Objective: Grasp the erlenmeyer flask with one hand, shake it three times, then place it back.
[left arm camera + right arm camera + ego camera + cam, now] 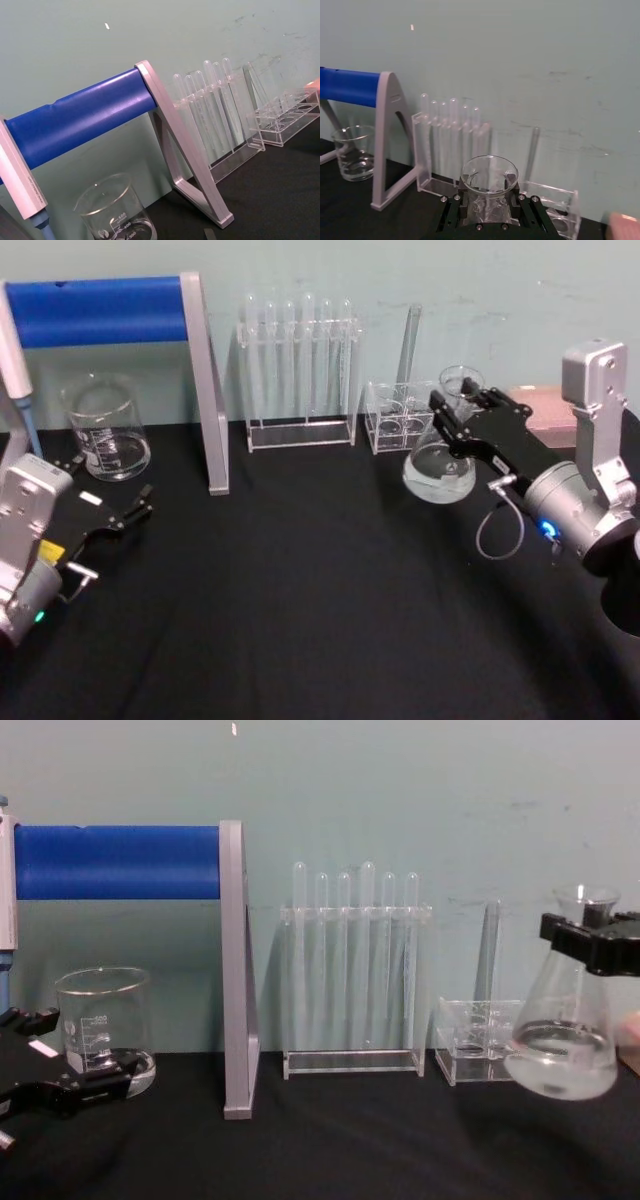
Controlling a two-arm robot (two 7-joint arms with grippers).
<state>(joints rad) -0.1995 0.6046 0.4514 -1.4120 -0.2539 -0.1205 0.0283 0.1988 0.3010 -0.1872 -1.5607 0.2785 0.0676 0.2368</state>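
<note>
The erlenmeyer flask is clear glass with a little clear liquid in its wide base. It hangs slightly tilted above the black table at the right, in front of a small acrylic rack. My right gripper is shut on its neck just below the flared rim. From the chest view the flask is off the table, with the black gripper clamped across its neck. The right wrist view looks over the flask's rim, which sits between the black fingers. At the left, my left gripper rests open near the table.
A glass beaker stands at the back left beside a grey stand with a blue bar. A test tube rack is at the back centre. A low acrylic rack with one tall tube stands right behind the flask.
</note>
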